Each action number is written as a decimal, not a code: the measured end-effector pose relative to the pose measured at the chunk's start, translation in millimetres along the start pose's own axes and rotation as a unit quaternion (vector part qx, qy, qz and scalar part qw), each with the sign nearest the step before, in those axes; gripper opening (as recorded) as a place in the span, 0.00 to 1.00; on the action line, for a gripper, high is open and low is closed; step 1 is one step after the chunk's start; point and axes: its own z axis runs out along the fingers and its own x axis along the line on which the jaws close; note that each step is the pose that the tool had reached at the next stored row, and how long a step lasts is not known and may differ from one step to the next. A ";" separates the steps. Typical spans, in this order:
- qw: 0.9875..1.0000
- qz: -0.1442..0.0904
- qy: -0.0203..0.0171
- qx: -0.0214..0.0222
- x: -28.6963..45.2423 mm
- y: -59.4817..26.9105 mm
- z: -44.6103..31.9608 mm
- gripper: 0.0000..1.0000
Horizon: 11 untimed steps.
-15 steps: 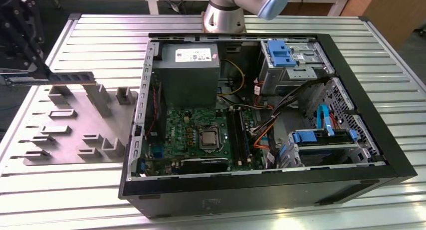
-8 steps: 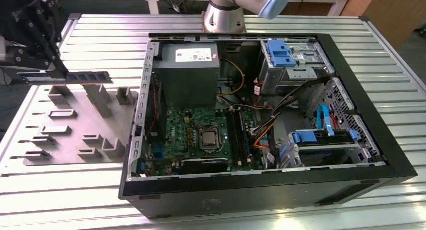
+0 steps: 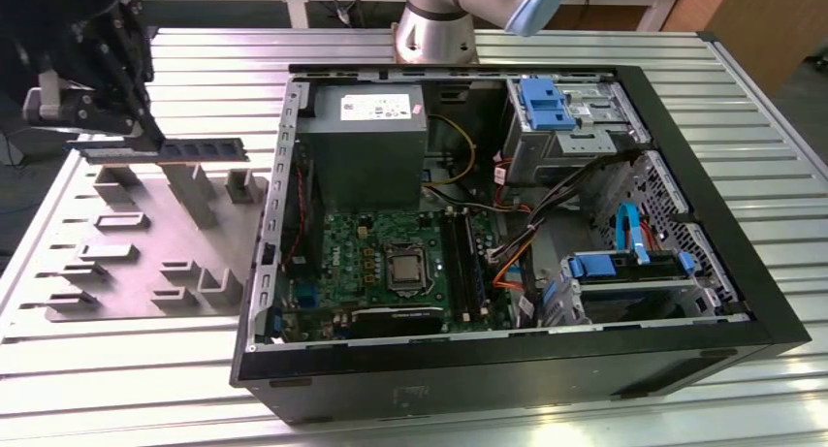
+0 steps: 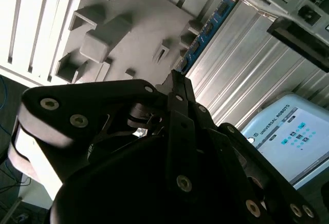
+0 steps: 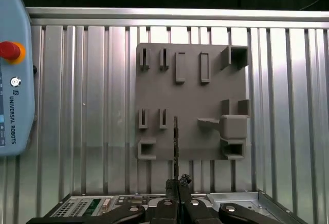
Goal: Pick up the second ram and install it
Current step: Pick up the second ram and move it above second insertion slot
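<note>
The second ram [image 3: 169, 148] is a long, narrow stick with dark chips. It hangs level well above the grey holder tray [image 3: 143, 243] at the exterior view's left. My gripper [image 3: 150, 142] is shut on the stick near its middle, coming down from above. In the second wrist view the ram [image 4: 209, 28] runs away from the closed fingertips [image 4: 177, 80] as a blue strip. In the first wrist view the ram [image 5: 176, 142] shows edge-on over the tray [image 5: 190, 100], held by the gripper [image 5: 178, 183]. The motherboard's memory slots [image 3: 468, 263] lie inside the open case.
The open computer case [image 3: 518, 369] lies on the slatted metal table [image 3: 750, 117], with a power supply [image 3: 368, 127], a green motherboard [image 3: 375, 263] and blue drive brackets [image 3: 544, 103]. The robot base [image 3: 433, 30] stands behind the case. A teach pendant [image 5: 13, 75] lies beside the tray.
</note>
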 end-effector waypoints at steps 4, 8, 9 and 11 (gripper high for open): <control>1.000 0.000 0.000 0.000 -0.3 -11.5 -0.5 0.11; 1.000 0.000 0.000 0.000 -0.6 -23.8 -1.2 0.11; 1.000 0.000 0.000 0.000 -0.7 -26.8 -1.3 0.11; 1.000 0.000 0.000 0.000 -0.8 -32.6 -1.5 0.11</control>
